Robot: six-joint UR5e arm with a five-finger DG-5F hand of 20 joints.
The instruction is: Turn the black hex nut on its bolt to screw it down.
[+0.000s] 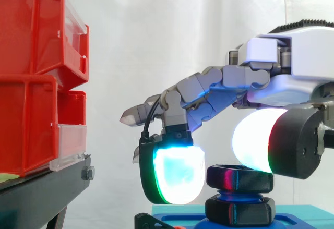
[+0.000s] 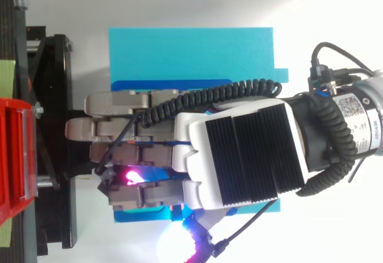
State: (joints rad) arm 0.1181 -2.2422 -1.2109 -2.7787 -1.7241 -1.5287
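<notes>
Nearest the lens was the hand (image 1: 282, 77), entering from the right and arched downward over the black hex nut (image 1: 239, 178). The nut sat on an upright blue bolt (image 1: 237, 192), directly beneath the forward part of the hand and close under it. A short band of blue thread showed between the nut and a second black hex piece (image 1: 240, 211) lower on the same bolt. The bolt's long axis ran vertically, so the coming turn would have to be made about that upright line, with the hand approaching from above and the right. Judged from the exposed thread, little downward travel remained. Whether the hand gripped the nut or merely bracketed it could not be told from either view. Seen from above, the hand (image 2: 239, 155) lay across the turquoise base plate (image 2: 191, 53) that carried the bolt. Red bins (image 1: 31, 83) on a black stand (image 1: 42, 192) stood to the left, well apart from the nut.
</notes>
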